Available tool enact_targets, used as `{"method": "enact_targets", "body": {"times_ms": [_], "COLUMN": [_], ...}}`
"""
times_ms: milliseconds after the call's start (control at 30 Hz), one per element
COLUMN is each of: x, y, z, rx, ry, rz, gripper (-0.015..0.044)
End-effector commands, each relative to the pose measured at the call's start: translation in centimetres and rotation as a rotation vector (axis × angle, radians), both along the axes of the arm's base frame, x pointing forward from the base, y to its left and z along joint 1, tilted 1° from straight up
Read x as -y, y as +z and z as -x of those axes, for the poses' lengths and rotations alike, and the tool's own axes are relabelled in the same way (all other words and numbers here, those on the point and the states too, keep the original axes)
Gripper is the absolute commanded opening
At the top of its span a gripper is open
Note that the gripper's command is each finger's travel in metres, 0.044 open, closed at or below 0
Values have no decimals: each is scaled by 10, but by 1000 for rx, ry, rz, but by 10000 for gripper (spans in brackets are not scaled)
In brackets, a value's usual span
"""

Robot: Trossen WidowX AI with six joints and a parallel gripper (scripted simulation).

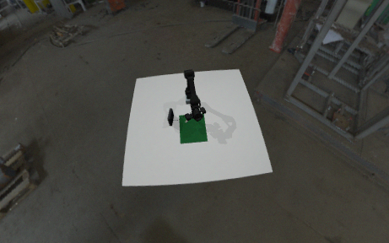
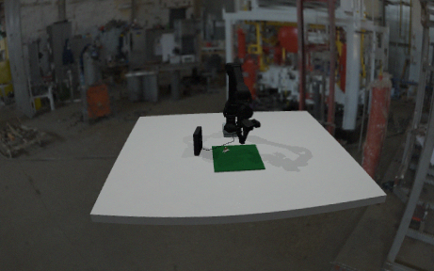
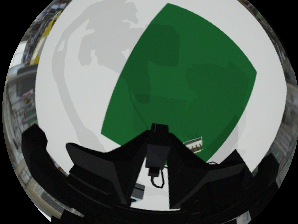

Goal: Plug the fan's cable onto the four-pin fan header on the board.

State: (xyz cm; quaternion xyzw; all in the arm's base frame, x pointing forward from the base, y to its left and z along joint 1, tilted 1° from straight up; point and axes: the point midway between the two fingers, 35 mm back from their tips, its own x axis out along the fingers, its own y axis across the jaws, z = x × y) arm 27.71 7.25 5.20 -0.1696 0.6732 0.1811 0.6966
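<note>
My gripper [image 1: 195, 119] [image 2: 242, 141] [image 3: 158, 135] is shut on the fan's black cable plug [image 3: 158, 154], which sits upright between the fingertips. A loop of thin black cable [image 3: 159, 185] leaves the plug on the side toward the wrist. The green board [image 1: 193, 135] [image 2: 239, 164] [image 3: 220, 107] lies flat under the fingers. The small pale header [image 2: 226, 150] [image 3: 194, 145] with its row of pins is on the board, right of the plug in the wrist view and partly behind the right finger. The plug is apart from the header. Its height over the board is hard to tell.
The black fan [image 1: 170, 116] [image 2: 198, 140] stands upright left of the board in the top and exterior views, with its cable running toward the board. The white table [image 1: 155, 164] [image 2: 164, 198] bears everything. The arm reaches in from the back edge.
</note>
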Motion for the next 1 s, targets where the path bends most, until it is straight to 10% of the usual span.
{"method": "enact_targets", "body": {"times_ms": [0, 967], "x": [7, 50], "y": [0, -1], "z": [0, 2], "rx": [3, 22], "ry": [115, 1119], "rz": [8, 40], "gripper": [0, 0]}}
